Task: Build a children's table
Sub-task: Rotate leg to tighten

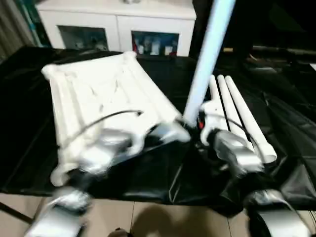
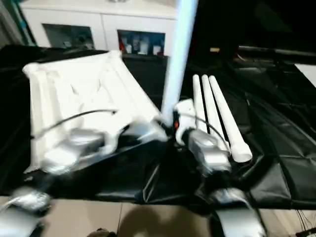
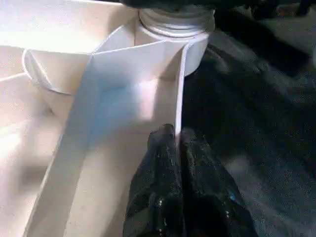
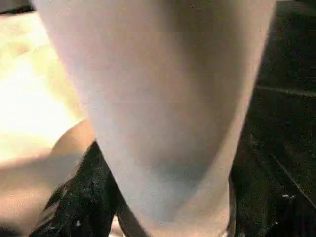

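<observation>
The white tabletop (image 1: 98, 89) lies upside down on the black cloth, ribbed underside up. One white leg (image 1: 205, 64) stands upright in its near right corner socket (image 3: 173, 24). My right gripper (image 1: 200, 121) is shut on this leg's lower end; in the right wrist view the leg (image 4: 158, 98) passes close in front, with a black finger (image 4: 79, 197) beside it. My left gripper (image 3: 175, 136) is shut on the tabletop's thin rim wall just short of that socket. Three more legs (image 1: 237, 113) lie side by side to the right of the tabletop.
A black cloth (image 1: 276, 98) covers the work surface, creased at the right. A white glass-door cabinet (image 1: 118, 24) stands behind it. The light tiled floor (image 1: 148, 217) shows past the cloth's near edge, under my silver forearms.
</observation>
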